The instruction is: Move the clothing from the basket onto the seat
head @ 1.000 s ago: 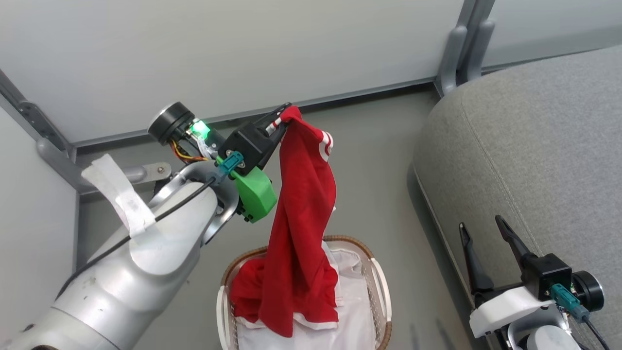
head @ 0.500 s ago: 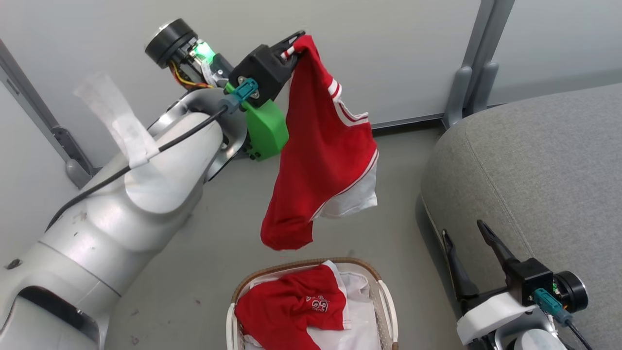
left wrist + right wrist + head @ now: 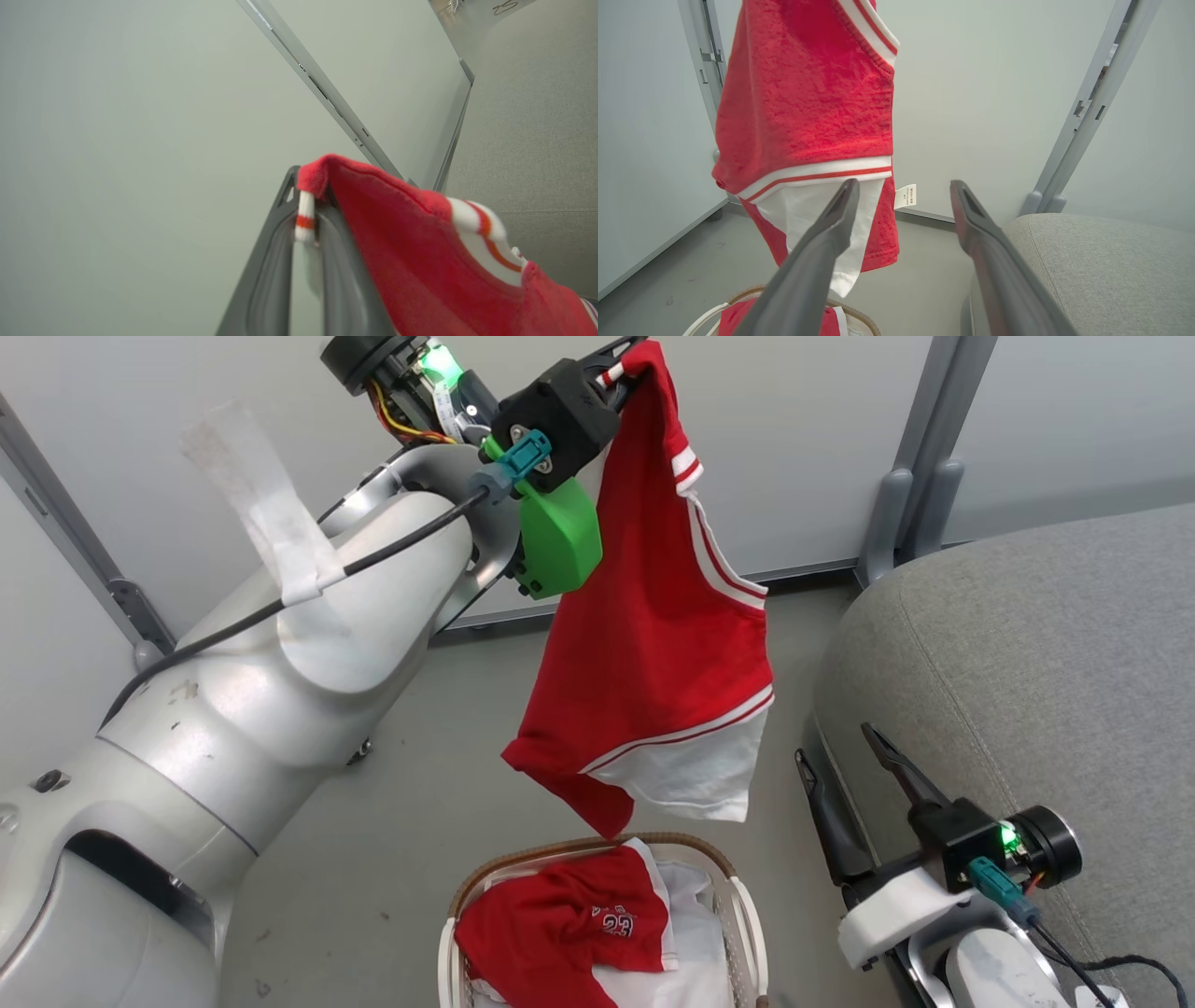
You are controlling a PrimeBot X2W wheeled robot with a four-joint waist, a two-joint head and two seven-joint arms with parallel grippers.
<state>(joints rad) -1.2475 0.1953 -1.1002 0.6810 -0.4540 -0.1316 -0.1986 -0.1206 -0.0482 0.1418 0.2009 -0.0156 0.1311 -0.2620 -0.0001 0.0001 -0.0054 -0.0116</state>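
Observation:
My left gripper [image 3: 624, 357] is raised high and shut on the striped edge of a red garment [image 3: 653, 644], which hangs free above the basket [image 3: 747, 915]. In the left wrist view the fingers [image 3: 280, 261] pinch the red cloth [image 3: 420, 242]. A second red garment [image 3: 569, 924] with "23" lettering lies in the basket on the white liner [image 3: 695, 943]. My right gripper [image 3: 845, 761] is open and empty, low beside the grey seat [image 3: 1027, 644]. The right wrist view shows the hanging garment [image 3: 808, 93] ahead on the left and the seat [image 3: 1101, 261] on the right.
Pale wall panels with grey metal posts [image 3: 910, 476] stand behind the basket and seat. Grey floor [image 3: 411, 821] lies between the wall, basket and seat. My large silver left arm [image 3: 280, 653] takes up the left side of the head view.
My left gripper lifted the red garment out of the basket and carried it up and toward the seat. The other garment in the basket came into sight. The head camera shifted too.

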